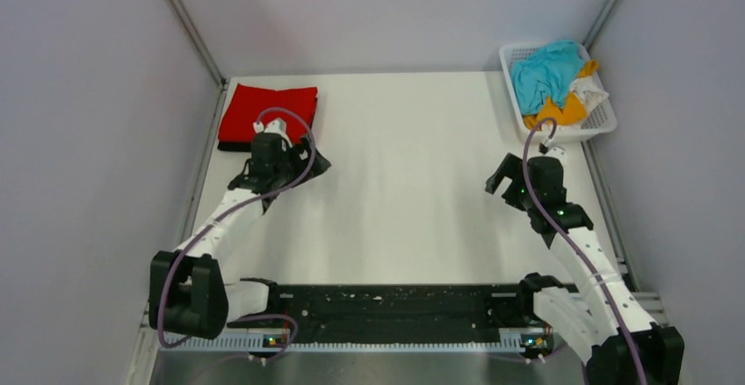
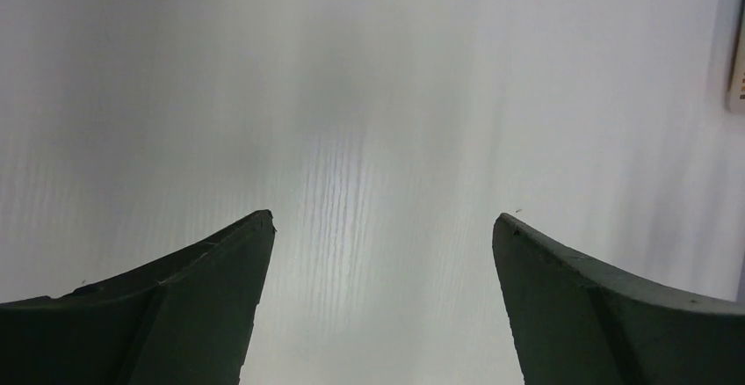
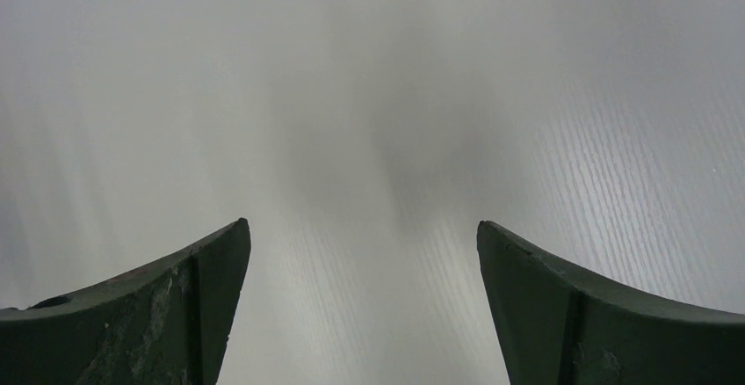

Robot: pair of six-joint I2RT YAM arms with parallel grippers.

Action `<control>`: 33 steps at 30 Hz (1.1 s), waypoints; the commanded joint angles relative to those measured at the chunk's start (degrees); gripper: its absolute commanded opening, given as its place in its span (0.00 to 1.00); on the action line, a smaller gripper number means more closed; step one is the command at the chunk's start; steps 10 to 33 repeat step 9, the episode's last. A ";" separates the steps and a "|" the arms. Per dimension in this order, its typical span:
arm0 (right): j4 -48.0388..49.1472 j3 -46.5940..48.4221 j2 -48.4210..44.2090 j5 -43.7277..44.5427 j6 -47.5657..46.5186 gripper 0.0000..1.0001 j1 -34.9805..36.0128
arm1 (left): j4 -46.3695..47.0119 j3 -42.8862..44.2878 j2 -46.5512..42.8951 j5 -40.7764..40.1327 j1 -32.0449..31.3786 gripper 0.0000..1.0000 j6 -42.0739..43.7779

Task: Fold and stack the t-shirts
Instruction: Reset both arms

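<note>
A folded red t-shirt (image 1: 268, 111) lies at the far left of the white table (image 1: 404, 165), on top of a dark folded layer whose edge shows at its near side. My left gripper (image 1: 283, 174) hovers just in front of that stack, open and empty; the left wrist view shows its jaws (image 2: 383, 218) wide apart over bare table. A white basket (image 1: 606, 121) at the far right holds crumpled blue (image 1: 543, 73), orange (image 1: 567, 108) and white shirts. My right gripper (image 1: 511, 190) is in front of the basket, open and empty (image 3: 362, 223).
Grey walls enclose the table on the left, back and right. A black rail (image 1: 395, 301) runs between the arm bases along the near edge. A pale sliver of some object (image 2: 736, 60) shows at the right edge of the left wrist view.
</note>
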 commanded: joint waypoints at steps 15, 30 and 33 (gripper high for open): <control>4.96 -5.04 -2.48 3.77 2.99 0.99 -0.48 | 4.14 -6.17 -7.55 -1.22 -1.02 0.99 -5.36; 4.96 -5.04 -2.48 3.77 2.99 0.99 -0.48 | 4.14 -6.17 -7.55 -1.22 -1.02 0.99 -5.36; 4.96 -5.04 -2.48 3.77 2.99 0.99 -0.48 | 4.14 -6.17 -7.55 -1.22 -1.02 0.99 -5.36</control>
